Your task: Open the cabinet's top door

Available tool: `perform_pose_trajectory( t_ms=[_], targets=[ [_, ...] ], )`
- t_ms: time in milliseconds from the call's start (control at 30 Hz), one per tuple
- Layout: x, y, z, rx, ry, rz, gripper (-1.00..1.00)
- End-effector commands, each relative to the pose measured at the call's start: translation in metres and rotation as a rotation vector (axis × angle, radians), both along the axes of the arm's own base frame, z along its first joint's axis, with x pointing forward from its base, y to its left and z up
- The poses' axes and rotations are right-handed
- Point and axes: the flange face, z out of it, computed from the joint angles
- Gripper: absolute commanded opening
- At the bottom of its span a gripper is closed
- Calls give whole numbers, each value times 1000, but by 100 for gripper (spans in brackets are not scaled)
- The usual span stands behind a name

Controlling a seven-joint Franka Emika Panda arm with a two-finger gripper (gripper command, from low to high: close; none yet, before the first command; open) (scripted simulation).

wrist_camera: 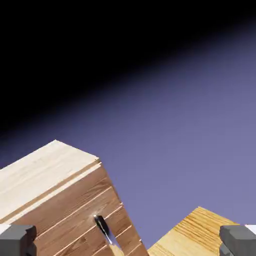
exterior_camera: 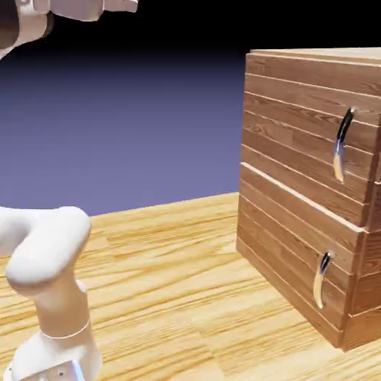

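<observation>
— Jaws spread wide on the gripper (wrist_camera: pixel 128 240), nothing between them; the hand is high, well apart from everything.

— And the cabinet (exterior_camera: pixel 298 178)?

— It stands on the worktop (exterior_camera: pixel 186 298) at the exterior view's right, shut. The top door (exterior_camera: pixel 305 126) sits flush with the panel below — no gap showing.

— So nothing is done?

— Seemingly not. Its long curved handle (exterior_camera: pixel 341 145) is untouched; reaching, gripping and pulling are all left.
</observation>
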Motion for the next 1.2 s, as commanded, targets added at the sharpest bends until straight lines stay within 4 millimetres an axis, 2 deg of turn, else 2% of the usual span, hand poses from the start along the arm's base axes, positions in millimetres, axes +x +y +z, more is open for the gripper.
perform_pose_trajectory(
  t_ms=[0, 267, 533, 867, 1167],
  targets=[
    [-1, -8, 1, 3, -7, -11, 0],
    [6, -70, 3, 14, -61, -83, 0],
    [38, -124, -6, 3, -110, -129, 0],
    [106, -168, -34, -48, -159, -134, 0],
    [184, -180, -76, -125, -191, -79, 0]
  ],
)
